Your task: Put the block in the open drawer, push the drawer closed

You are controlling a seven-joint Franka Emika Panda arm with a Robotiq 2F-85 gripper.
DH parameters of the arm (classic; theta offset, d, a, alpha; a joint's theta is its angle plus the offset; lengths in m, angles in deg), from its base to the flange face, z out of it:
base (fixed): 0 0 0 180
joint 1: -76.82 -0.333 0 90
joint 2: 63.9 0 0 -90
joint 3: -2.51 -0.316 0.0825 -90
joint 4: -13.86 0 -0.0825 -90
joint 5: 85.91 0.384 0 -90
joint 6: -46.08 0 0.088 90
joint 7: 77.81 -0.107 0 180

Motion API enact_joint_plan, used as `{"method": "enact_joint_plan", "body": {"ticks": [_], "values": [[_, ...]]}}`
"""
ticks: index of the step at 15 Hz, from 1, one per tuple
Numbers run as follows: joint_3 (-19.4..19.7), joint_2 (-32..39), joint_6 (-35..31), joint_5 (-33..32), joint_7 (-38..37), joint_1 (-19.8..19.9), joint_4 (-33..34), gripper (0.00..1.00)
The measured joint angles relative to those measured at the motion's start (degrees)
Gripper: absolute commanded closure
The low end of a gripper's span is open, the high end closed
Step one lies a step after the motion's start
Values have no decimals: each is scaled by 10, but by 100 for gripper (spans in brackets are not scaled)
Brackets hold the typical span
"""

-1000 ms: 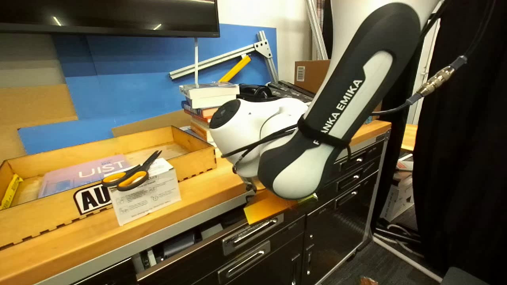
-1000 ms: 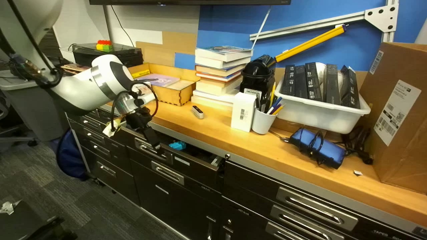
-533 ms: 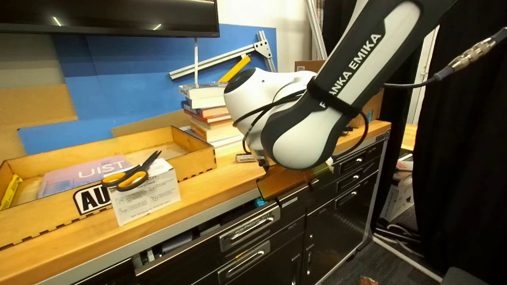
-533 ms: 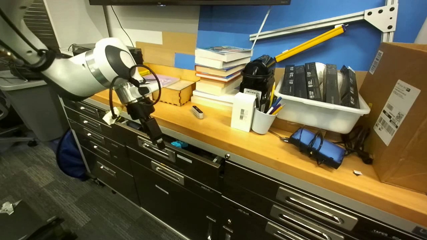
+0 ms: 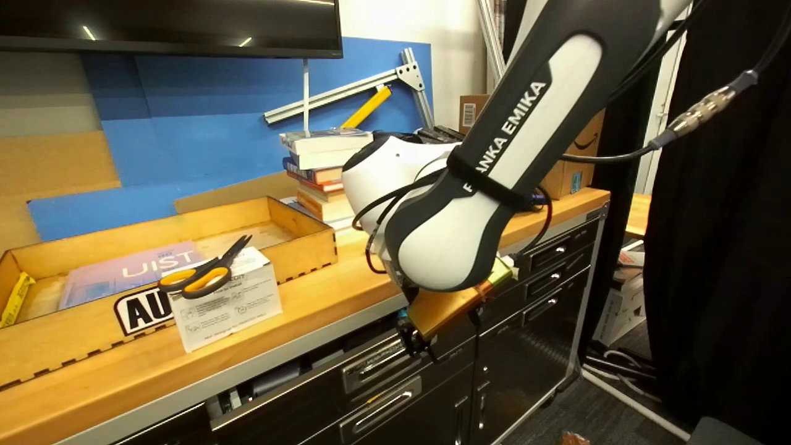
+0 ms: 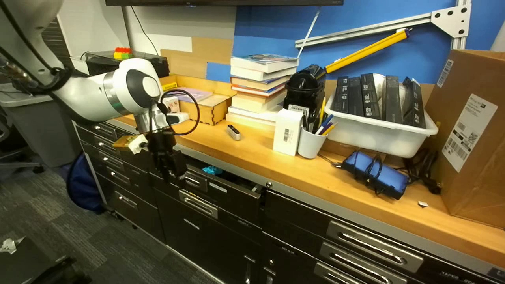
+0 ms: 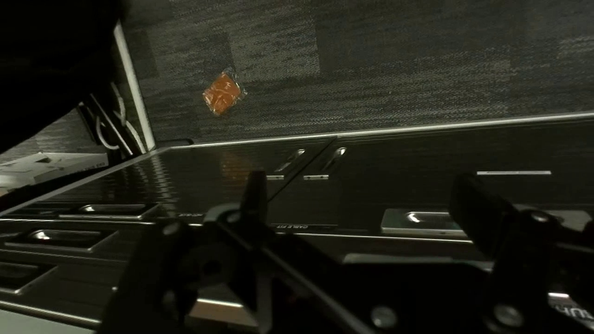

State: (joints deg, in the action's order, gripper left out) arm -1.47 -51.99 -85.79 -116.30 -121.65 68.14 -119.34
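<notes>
Hand spread wide and empty, I moved outside the drawer ahead, the presumed blue block inside suggesting only pushing remained.

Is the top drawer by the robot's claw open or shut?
Open: in both exterior views the drawer juts out from under the wooden worktop, and its inside shows. Whether fully open, I cannot tell.

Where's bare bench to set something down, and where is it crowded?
In an exterior view, bare benchtop lies between the small dark-topped device and the white box, in front of the book stack; more lies in front of the pen cup. It's crowded around the white tub, blue device and cardboard box.
</notes>
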Motion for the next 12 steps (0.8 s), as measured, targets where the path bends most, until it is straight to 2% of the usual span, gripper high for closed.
{"method": "enact_joint_plan", "body": {"ticks": [3, 12], "values": [[3, 49, 2, -16, -14, -23, 43, 0], [40, 141, 5, -90, -156, -78, 167, 0]]}}
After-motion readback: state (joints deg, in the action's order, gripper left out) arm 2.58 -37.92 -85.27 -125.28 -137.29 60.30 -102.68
